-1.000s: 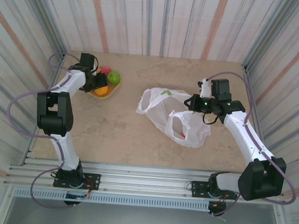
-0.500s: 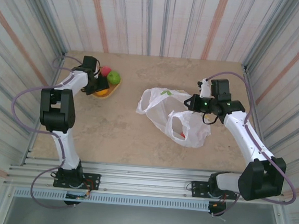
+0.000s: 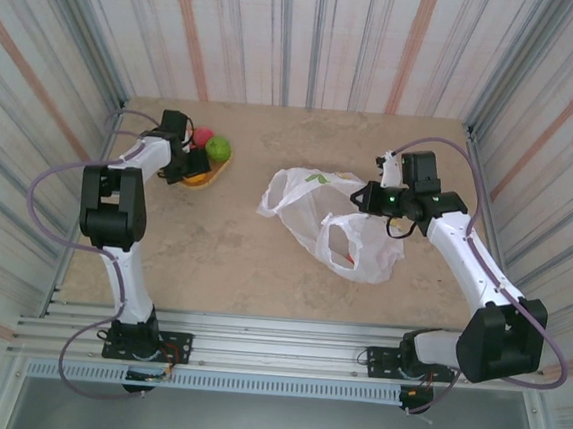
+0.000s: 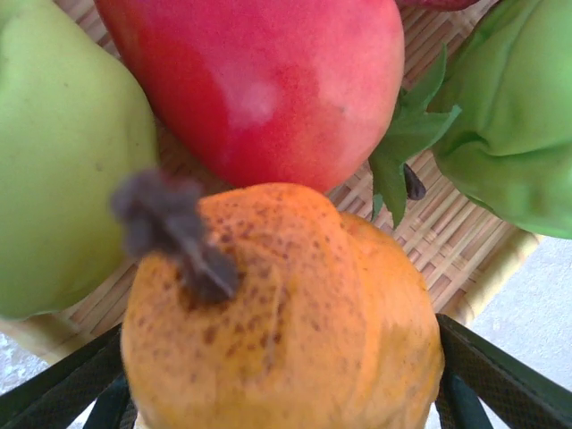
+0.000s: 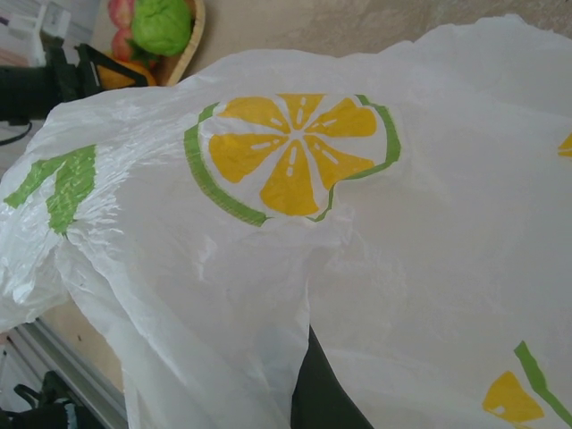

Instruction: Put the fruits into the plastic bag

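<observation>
Left hand (image 3: 192, 163) advanced, wide astride orange fruit (image 4: 277, 313), peach (image 4: 259, 80) crowding; right hand (image 3: 371, 197) pinching bag (image 5: 402, 268)

Left arm (image 3: 125, 281) and right arm (image 3: 469, 257): white link shells, black joint housings. Lilac cable (image 3: 31, 197) (routed externally) follows each arm. Green indicator (image 3: 391, 196) on right wrist.

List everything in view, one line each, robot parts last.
woven tray: one, tan, far left of the table
orange fruit: one, orange, in the tray
red fruits: two, red, in the tray, one touching the orange fruit
green fruits: two, green, in the tray, one on either side of a red fruit
plastic bag: one, white with lemon prints, right of centre
table: one, beige
left gripper: one, black, open, straddling the orange fruit
right gripper: one, black, shut on the bag's edge
</observation>
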{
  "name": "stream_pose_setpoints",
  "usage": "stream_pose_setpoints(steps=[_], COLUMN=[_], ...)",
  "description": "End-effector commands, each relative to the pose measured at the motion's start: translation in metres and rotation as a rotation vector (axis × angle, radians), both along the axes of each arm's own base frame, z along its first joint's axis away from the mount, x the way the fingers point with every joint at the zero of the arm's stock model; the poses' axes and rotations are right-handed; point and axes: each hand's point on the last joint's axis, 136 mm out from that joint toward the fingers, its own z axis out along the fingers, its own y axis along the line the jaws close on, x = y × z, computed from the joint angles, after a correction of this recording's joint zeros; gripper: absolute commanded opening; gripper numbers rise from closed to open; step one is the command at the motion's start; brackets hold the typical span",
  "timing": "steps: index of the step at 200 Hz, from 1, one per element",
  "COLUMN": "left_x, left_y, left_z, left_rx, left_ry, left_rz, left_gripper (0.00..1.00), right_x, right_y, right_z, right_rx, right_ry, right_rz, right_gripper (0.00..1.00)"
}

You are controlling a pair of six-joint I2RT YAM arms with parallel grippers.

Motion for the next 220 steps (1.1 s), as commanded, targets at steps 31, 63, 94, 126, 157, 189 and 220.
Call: stream_pose_setpoints(steps=[31,63,94,126,157,189,220], left_x=[0.008,0.008,-0.001,-0.027,-0.073,-0.128,-0.182], left_y=[-0.007,-0.008,-0.012,-0.023,-0.051,-0.117,-0.213], left_z=[-0.001,0.003,0.018,0.051,0.094,0.164,0.216], left_rx=[-0.027,-0.036,-0.046,-0.084,-0.15,-0.222,-0.314], left_ry=[-0.014,-0.027,-0.055,-0.115,-0.224,-0.428,-0.573], left_rz=[-0.004,-0.007,-0.004,-0.01,-0.089,-0.337,-0.67], left_gripper=[0.79,0.73,0.71,0.7,0.69,0.65,0.64], right_x=[-0.005,-0.006,-0.007,-0.006,-0.004,0.001,0.002], right_y=[0.004,0.005,0.004,0.004,0.006,0.012,0.014], right_z=[-0.003,-0.001,-0.001,0.002,0.004,0.007,0.008], right_rx=[0.003,0.002,-0.003,-0.003,0.022,0.071,0.083], right_ry=[0.028,0.025,0.023,0.017,0.026,0.034,0.04], right_rz=[-0.005,-0.004,-0.008,-0.011,-0.026,-0.037,-0.034], right_gripper=[0.0,0.0,0.0,0.0,0.0,0.0,0.0])
